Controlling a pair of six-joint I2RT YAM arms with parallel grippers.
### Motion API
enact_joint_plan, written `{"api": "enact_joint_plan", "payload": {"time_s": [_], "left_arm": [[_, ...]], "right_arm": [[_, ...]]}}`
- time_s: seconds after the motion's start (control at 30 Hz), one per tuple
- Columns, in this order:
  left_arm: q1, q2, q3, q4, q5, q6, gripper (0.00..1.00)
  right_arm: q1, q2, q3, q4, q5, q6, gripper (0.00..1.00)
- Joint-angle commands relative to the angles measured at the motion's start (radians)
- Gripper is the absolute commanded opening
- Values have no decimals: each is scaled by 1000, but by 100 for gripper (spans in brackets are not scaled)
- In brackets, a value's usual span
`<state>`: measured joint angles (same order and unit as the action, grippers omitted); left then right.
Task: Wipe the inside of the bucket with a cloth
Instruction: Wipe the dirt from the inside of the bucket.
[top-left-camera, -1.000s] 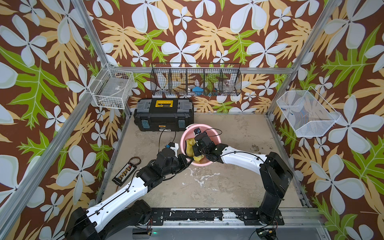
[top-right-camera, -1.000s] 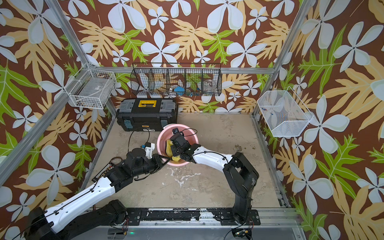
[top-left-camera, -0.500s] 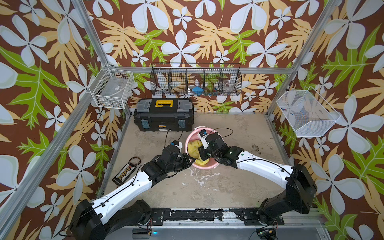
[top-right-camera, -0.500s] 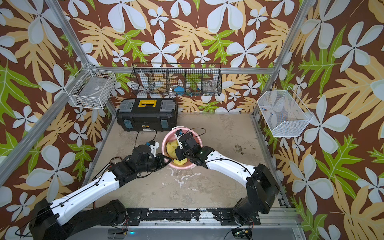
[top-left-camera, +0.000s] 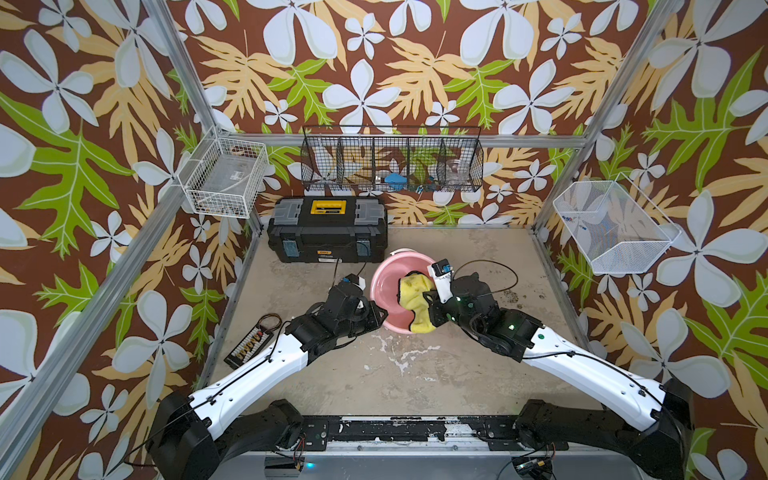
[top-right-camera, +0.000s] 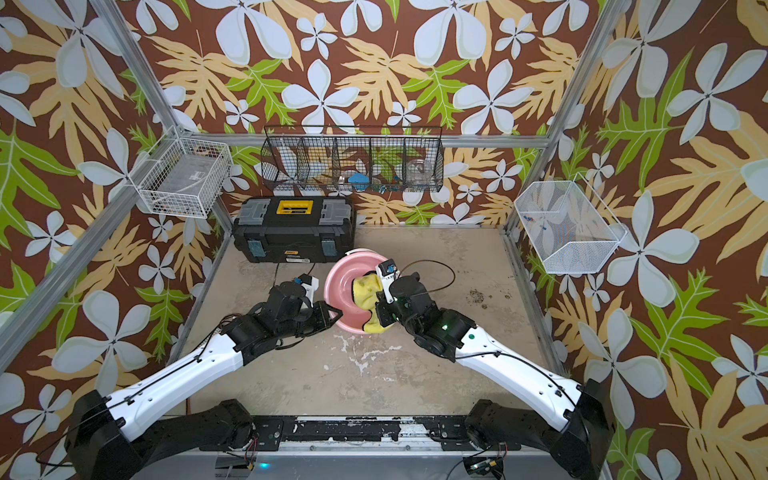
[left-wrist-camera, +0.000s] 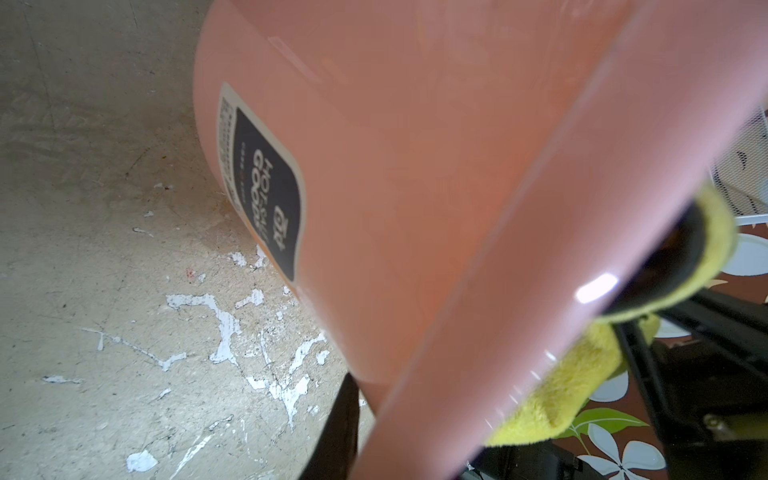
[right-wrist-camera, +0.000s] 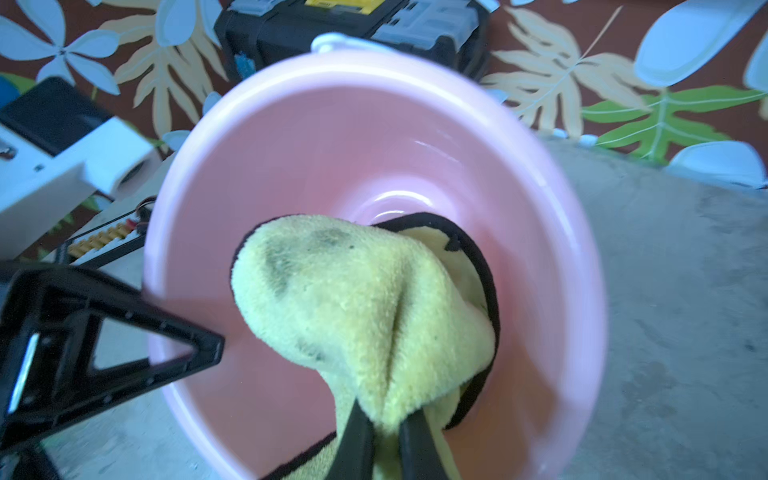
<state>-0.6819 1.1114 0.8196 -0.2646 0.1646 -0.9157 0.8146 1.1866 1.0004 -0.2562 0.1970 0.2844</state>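
Note:
The pink bucket (top-left-camera: 384, 282) (top-right-camera: 338, 286) stands tilted on the floor in front of the toolbox, its mouth facing my right arm. My left gripper (top-left-camera: 376, 316) (left-wrist-camera: 382, 436) is shut on its near-left rim; one black finger (left-wrist-camera: 336, 428) shows outside the wall below the dark label (left-wrist-camera: 266, 183), and the other is hidden inside. The yellow cloth (top-left-camera: 415, 299) (right-wrist-camera: 353, 299), stained and black-trimmed, hangs lifted over the bucket's mouth. My right gripper (top-left-camera: 430, 305) (right-wrist-camera: 386, 436) is shut on a fold of it, just above the mouth.
A black-and-yellow toolbox (top-left-camera: 328, 228) stands right behind the bucket. A dark strip with a cable (top-left-camera: 249, 349) lies by the left wall. Wire baskets (top-left-camera: 392, 160) hang on the back and side walls. The right arm's cable (top-left-camera: 498, 270) loops beside the bucket.
The right arm has stretched out and risen, drawing the cloth up over the mouth, so more yellow shows. The bucket shifted slightly; the left gripper kept its hold on the rim.

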Motion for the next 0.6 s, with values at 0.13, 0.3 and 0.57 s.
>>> {"api": "enact_joint_plan", "payload": {"time_s": [0.13, 0.3, 0.57], "left_arm": [[1, -5, 17, -2, 100, -14, 0], [1, -22, 68, -76, 158, -51, 0], [1, -19, 44, -86, 240, -128, 0]], "right_arm": [[0, 190, 168, -32, 195, -49, 0], [1, 279, 231, -28, 233, -81, 0], [7, 365, 240, -32, 216, -77, 0]]}}
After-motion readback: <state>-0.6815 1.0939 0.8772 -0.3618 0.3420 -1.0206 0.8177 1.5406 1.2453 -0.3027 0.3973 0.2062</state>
